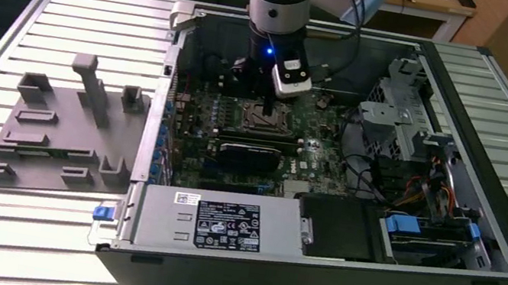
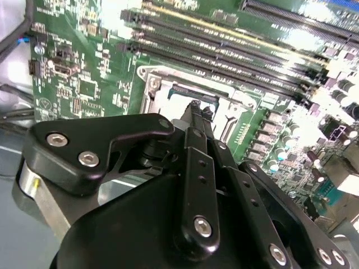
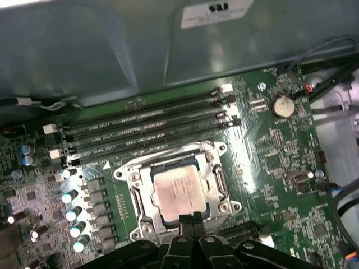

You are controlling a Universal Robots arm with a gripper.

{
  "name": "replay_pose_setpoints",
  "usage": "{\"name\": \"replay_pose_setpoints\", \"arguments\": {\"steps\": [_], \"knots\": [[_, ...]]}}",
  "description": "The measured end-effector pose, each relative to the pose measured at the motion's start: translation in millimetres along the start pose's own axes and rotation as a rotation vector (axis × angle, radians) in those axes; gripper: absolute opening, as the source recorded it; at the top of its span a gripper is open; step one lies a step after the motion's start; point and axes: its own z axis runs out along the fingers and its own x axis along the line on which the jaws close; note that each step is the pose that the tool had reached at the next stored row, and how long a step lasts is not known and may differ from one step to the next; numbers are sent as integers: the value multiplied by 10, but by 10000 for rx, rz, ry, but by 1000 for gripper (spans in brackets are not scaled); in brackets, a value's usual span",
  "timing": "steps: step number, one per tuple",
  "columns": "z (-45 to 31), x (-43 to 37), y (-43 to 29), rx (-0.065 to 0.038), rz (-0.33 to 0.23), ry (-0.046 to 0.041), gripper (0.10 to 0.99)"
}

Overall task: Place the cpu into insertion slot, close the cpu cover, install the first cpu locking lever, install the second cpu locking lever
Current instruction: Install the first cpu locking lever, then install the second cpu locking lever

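Inside the open computer case, over the motherboard, my arm hangs straight down. The cpu cover lies shut around the cpu, which sits flat in the insertion slot beside the memory slots. My gripper hovers at the socket's edge, fingers pressed together, pinching nothing; the cpu lies just beyond the tips.
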Motion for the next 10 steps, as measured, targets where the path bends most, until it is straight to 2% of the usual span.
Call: {"name": "replay_pose_setpoints", "arguments": {"steps": [6, 10], "knots": [[10, 21, 79, -34, -142, 42, 102], [11, 16, 83, -39, -153, 46, 102]]}}
